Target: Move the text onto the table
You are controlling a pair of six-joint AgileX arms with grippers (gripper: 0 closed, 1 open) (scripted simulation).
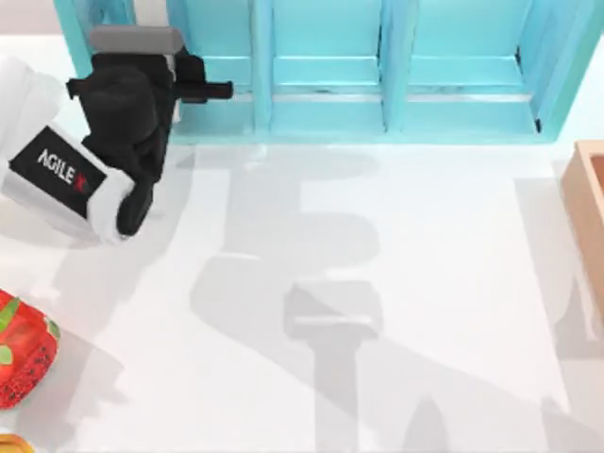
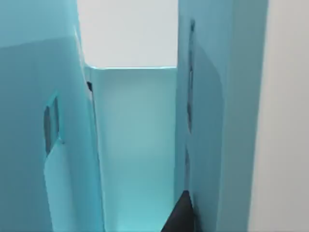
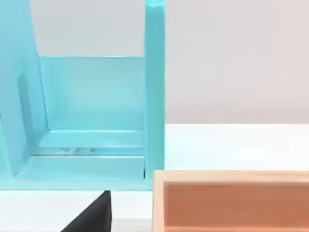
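Left gripper (image 1: 127,57) reaches into the shelf's (image 1: 396,104) far-left compartment; finger state cannot be told; book apparently hidden there.

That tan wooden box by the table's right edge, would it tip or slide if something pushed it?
Probably slide: the wooden box looks low and wide, resting flat on the table. Its thick, straight walls suggest it is stiff, not floppy. Being wood-like, it may be fairly heavy to lift.
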